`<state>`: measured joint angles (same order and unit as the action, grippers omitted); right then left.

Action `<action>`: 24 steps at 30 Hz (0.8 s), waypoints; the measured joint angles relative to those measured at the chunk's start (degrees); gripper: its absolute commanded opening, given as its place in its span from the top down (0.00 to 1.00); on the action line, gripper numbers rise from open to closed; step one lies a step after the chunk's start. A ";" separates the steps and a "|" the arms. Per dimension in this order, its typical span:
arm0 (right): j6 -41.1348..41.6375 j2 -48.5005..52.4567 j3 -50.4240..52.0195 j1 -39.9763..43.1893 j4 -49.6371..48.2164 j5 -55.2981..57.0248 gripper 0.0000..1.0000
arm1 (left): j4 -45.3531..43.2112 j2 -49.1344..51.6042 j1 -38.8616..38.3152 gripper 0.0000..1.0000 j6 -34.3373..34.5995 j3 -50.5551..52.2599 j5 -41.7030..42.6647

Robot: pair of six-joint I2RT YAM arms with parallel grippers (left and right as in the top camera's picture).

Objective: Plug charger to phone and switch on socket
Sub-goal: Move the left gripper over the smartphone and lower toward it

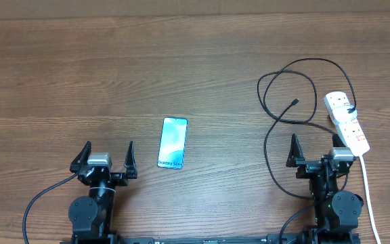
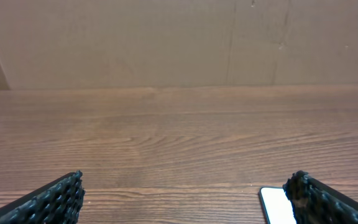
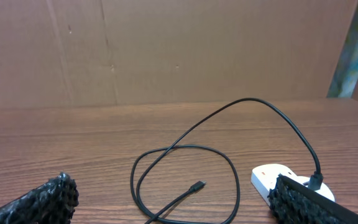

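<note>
One phone (image 1: 172, 143), one charger (image 1: 294, 103), one socket (image 1: 347, 120). My left claw (image 1: 108, 150) and right claw (image 1: 315, 146) gape empty; the tabletop (image 1: 80, 81) leftward lies bare.

The phone (image 1: 172, 143) lies flat on the table (image 1: 80, 68), near the middle of its depth and lengthwise front to back. The left hand (image 1: 105, 157) sits just to the left of the phone and slightly nearer the front edge. The right hand (image 1: 315, 150) sits well to the phone's right, level with the left hand. The socket (image 1: 346, 122) lies further right still, just behind and to the right of the right hand, and is set at a slant. The charger (image 3: 185, 147) lies looped on the table between the phone and the socket, closer to the socket and mostly further back than the phone. One end of it meets the socket's top. Its connector (image 1: 295, 103) rests on the table inside the loop, apart from the phone.
</note>
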<state>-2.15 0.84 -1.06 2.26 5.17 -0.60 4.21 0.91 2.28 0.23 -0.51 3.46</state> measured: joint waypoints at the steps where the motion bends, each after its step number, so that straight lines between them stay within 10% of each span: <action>1: 0.00 0.00 0.00 0.00 -0.02 0.00 0.00 | 0.02 0.00 0.00 0.00 0.04 0.00 0.15; 24: 0.00 0.00 0.00 0.00 -0.02 0.02 0.00 | 20.85 -0.02 0.00 0.00 2.62 -11.63 2.21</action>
<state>-2.15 0.84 -1.06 2.26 5.15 -0.58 25.06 0.89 2.28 2.85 -12.14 5.67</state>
